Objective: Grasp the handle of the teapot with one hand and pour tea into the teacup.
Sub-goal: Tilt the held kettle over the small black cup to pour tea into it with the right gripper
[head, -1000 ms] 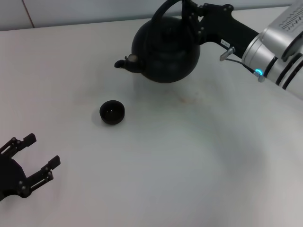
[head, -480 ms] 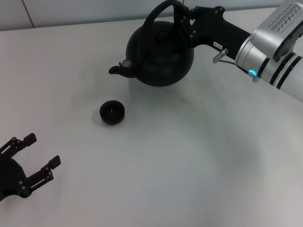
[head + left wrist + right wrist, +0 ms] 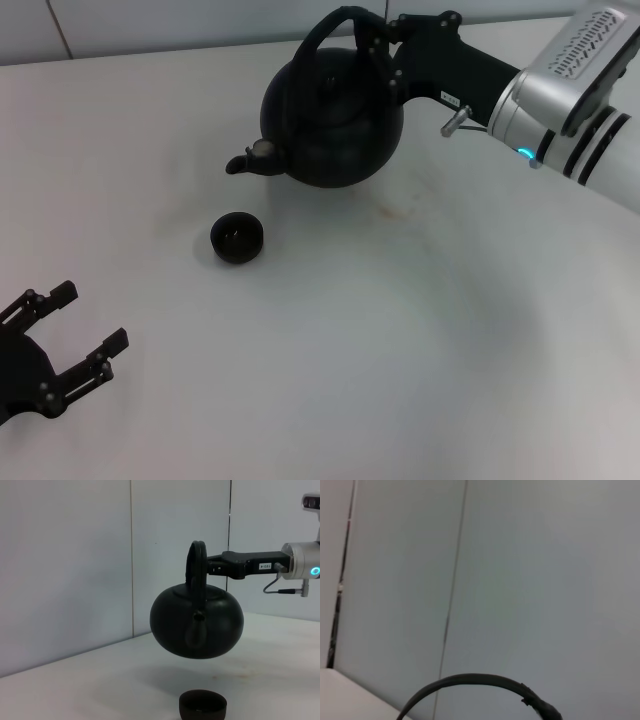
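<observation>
The matte-black teapot (image 3: pixel 330 120) hangs in the air above the white table, its stubby spout (image 3: pixel 245 162) pointing left, just behind and to the right of the small dark teacup (image 3: pixel 238 237). My right gripper (image 3: pixel 385 45) is shut on the right side of the arched handle (image 3: pixel 330 25). The left wrist view shows the teapot (image 3: pixel 197 625) lifted clear of the table, its handle (image 3: pixel 196 562) upright, and the teacup (image 3: pixel 202 707) below it. The right wrist view shows only the handle's arc (image 3: pixel 475 681). My left gripper (image 3: pixel 90 318) is open and empty at the front left.
The white table (image 3: pixel 400 330) spreads in front and to the right of the cup. A pale wall (image 3: pixel 75 555) stands behind the table's far edge. A faint stain (image 3: pixel 395 208) marks the table under the teapot's right side.
My right gripper has carried the teapot to the left and a little nearer the cup, and the spout has dropped slightly. The cup and the left arm have not moved.
</observation>
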You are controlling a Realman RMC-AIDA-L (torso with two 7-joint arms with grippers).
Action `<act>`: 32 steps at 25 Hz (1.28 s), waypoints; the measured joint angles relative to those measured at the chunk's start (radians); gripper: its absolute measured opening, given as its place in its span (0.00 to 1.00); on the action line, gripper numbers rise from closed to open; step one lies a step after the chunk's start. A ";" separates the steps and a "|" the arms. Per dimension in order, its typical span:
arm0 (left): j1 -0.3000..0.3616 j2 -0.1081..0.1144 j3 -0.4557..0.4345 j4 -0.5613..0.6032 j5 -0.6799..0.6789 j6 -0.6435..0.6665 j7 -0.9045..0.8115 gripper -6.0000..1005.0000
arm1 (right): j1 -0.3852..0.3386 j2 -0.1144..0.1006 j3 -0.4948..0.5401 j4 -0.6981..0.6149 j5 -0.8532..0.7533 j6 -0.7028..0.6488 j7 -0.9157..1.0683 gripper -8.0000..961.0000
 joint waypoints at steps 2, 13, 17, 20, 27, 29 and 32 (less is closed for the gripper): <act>0.000 0.000 0.000 0.000 0.000 0.000 0.000 0.80 | 0.004 0.000 -0.011 -0.002 0.000 0.000 -0.013 0.08; 0.000 0.000 0.000 0.000 -0.011 0.002 0.000 0.80 | 0.011 0.000 -0.036 -0.004 -0.001 0.001 -0.069 0.08; -0.002 0.000 0.000 0.000 -0.012 0.002 -0.010 0.80 | 0.013 0.000 -0.039 -0.004 -0.001 0.001 -0.100 0.08; -0.003 0.000 0.000 0.000 -0.012 0.003 -0.013 0.80 | 0.013 -0.001 -0.040 -0.005 -0.001 0.001 -0.114 0.08; -0.005 0.000 0.000 0.000 -0.013 0.003 -0.013 0.80 | 0.014 -0.002 -0.051 -0.009 -0.001 0.001 -0.161 0.08; -0.006 0.000 0.000 0.000 -0.013 0.003 -0.013 0.80 | 0.015 -0.002 -0.053 -0.011 -0.001 0.001 -0.172 0.08; -0.007 0.000 0.000 0.000 -0.013 0.003 -0.013 0.80 | 0.016 -0.001 -0.059 -0.012 -0.001 0.001 -0.188 0.08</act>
